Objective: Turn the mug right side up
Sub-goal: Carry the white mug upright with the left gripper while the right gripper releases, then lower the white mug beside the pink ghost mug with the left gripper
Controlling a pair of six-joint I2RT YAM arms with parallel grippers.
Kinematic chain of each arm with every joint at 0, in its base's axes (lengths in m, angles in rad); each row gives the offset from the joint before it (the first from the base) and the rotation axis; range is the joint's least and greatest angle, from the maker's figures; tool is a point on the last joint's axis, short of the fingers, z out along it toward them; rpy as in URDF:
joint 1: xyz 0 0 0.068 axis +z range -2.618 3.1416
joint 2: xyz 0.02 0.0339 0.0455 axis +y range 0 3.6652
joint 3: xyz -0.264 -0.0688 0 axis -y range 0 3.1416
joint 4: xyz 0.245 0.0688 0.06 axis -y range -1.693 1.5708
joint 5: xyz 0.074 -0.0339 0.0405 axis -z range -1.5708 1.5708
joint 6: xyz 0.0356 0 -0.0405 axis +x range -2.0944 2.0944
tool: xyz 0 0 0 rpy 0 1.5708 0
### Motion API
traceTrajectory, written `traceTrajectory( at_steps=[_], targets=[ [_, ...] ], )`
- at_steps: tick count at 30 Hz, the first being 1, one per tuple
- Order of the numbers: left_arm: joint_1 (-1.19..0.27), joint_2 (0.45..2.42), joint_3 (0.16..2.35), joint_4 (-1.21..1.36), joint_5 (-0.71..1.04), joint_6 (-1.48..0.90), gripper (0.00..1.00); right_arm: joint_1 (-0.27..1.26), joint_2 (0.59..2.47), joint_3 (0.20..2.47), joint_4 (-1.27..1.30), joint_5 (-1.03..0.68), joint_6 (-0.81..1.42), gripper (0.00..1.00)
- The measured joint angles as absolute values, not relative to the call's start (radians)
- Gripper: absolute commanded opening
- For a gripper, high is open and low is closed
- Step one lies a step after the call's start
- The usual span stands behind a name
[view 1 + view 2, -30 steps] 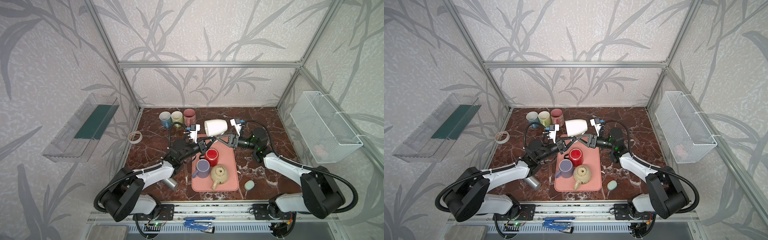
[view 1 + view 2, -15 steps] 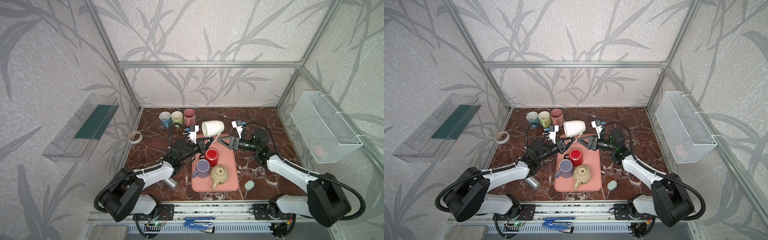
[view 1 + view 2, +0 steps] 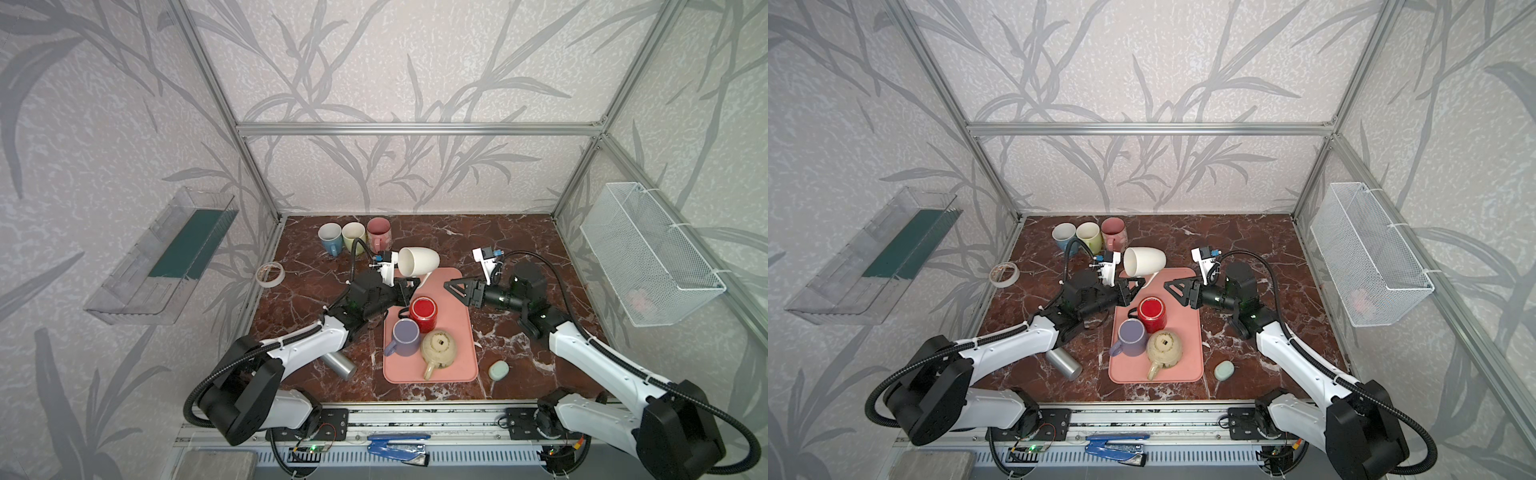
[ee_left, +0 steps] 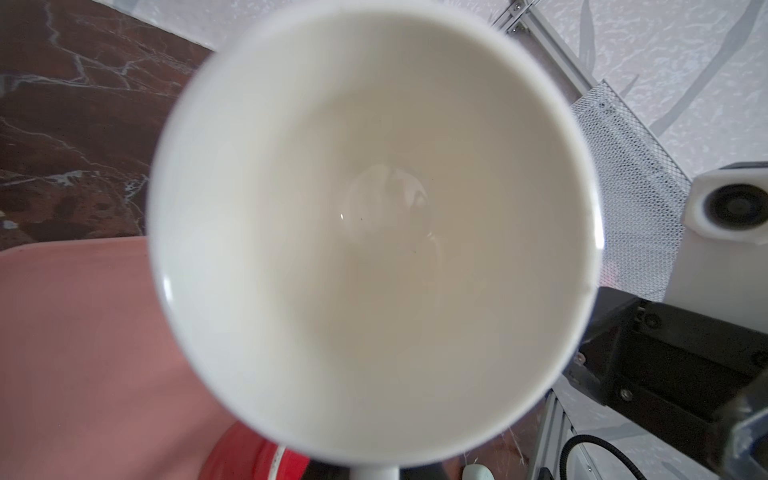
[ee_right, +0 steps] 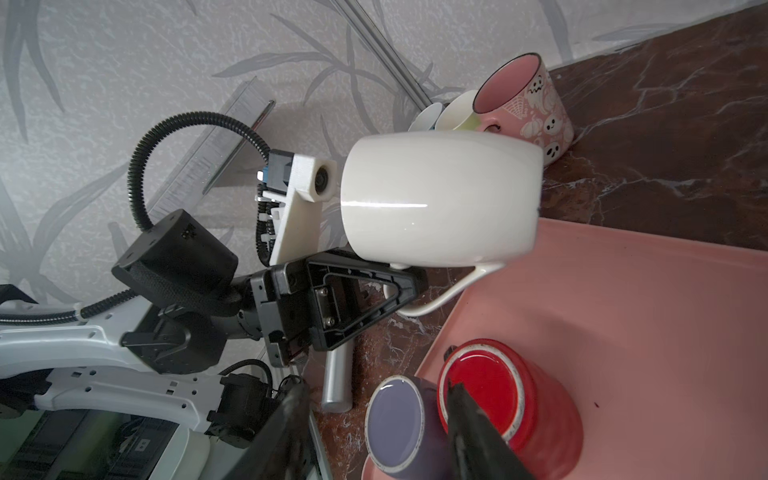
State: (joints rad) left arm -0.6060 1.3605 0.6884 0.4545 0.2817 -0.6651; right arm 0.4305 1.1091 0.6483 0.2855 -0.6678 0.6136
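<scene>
Holding: we see the left end effector (image 5: pixel 405 286) clamped on the handle of the white mug (image 3: pixel 417 262) — the grip is on the handle loop alone, not on the body.
Mug position: the white mug is off the bench (image 3: pixel 519 232), in the air over the back left corner of the pink tray (image 3: pixel 453 332).
Mug attitude: it lies on its side with the handle pointing down. Its mouth faces the left wrist camera, so we look straight into its interior.
Second arm: the right end effector (image 3: pixel 449 286) has its jaws moderately apart and grips nothing — it sits over the back right part of the pink tray, near the white mug but clear of it.
Tray load: a red mug (image 3: pixel 423 309), a purple mug (image 3: pixel 405 336) and a beige teapot (image 3: pixel 438 347) stand close together on the near half.
Back of bench: a row of three upright mugs (image 3: pixel 353 235) stands behind the white mug, near the rear wall.
</scene>
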Motion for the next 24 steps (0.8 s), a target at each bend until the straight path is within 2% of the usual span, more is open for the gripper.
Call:
traceTrajectory(
  at_steps=[8, 15, 24],
  targets=[
    [-0.600, 1.373, 0.934, 0.117, 0.183, -0.566, 0.00, 0.445, 1.077, 0.649, 0.116, -0.501, 0.540, 0.74],
    [-0.595, 1.489, 1.167, -0.154, 0.096, -0.484, 0.00, 0.465, 1.045, 0.649, 0.053, -0.408, 0.522, 0.94],
    [-0.590, 1.727, 1.487, -0.510, -0.030, -0.400, 0.00, 0.493, 0.974, 0.636, 0.023, -0.322, 0.530, 0.99]
  ],
)
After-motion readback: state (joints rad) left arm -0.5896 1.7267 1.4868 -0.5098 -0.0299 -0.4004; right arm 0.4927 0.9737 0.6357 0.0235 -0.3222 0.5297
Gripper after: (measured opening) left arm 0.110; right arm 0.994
